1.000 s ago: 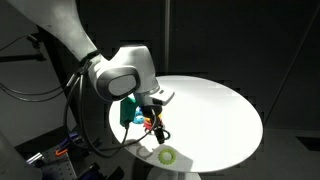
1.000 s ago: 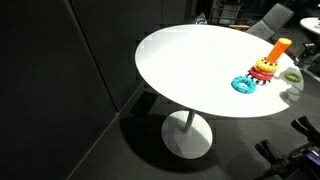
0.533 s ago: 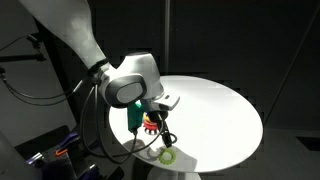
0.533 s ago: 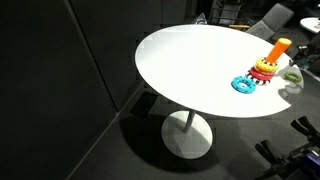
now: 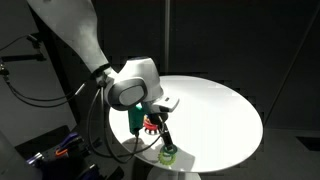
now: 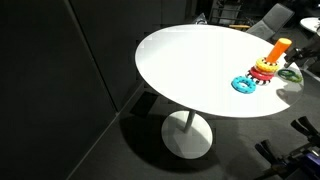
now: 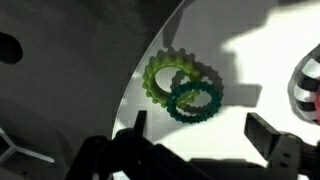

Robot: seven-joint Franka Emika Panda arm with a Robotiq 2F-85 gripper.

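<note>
Wrist view: gripper (image 7: 200,150), jaws spread wide apart, holding nothing, hanging over two rings at the edge of the white round table (image 7: 250,40).
- Light green toothed ring (image 7: 162,76): flat on the tabletop, just inside the rim.
- Dark green ring (image 7: 195,100): smaller, lying partly on top of the toothed ring, overlapping its right side.

In an exterior view:
- Stacking toy (image 6: 266,68): orange peg upright, stands near the table's right edge.
- Blue ring (image 6: 243,84): flat on the table, just left of the toy.
</note>
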